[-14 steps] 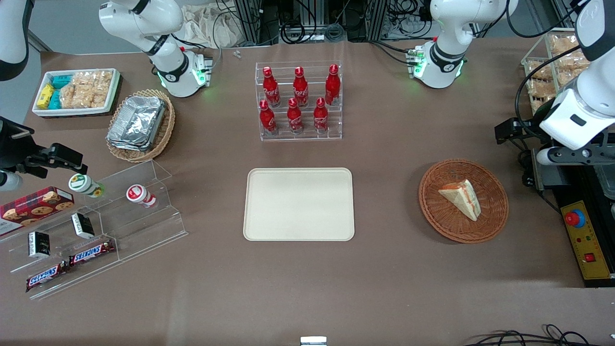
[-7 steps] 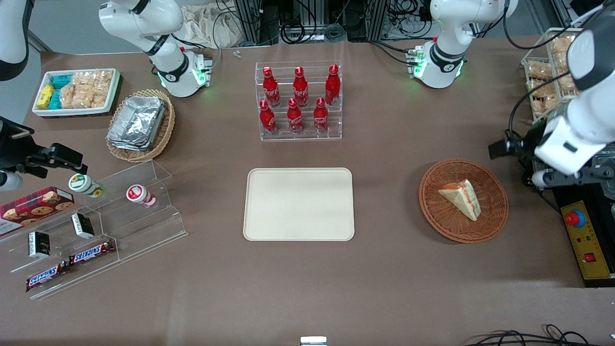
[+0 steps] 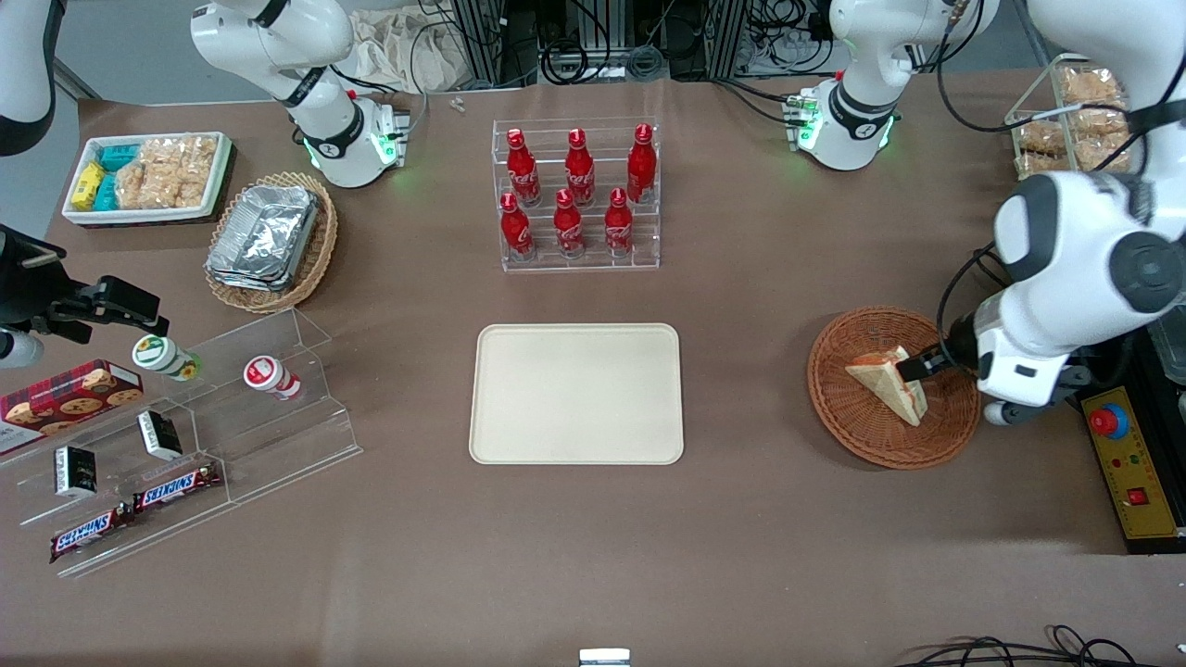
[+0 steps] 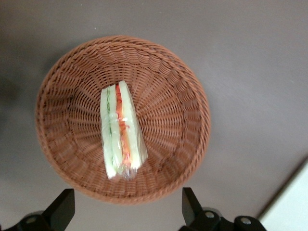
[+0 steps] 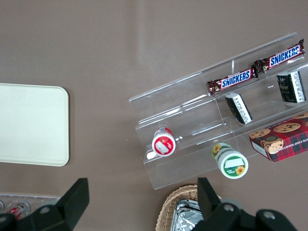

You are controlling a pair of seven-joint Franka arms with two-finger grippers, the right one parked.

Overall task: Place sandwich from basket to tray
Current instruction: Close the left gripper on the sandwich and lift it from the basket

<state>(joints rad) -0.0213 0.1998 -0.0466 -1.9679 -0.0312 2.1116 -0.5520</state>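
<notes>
Jaws (image 4: pixel 126 211) spread (over basket (image 4: pixel 187 144)) | brown table (image 3: pixel 593 556)

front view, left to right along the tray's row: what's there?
Clear tiered stand with snack bars and cups → tray → basket holding the sandwich → gripper, fingers open, over the basket by the sandwich → yellow control box.
</notes>
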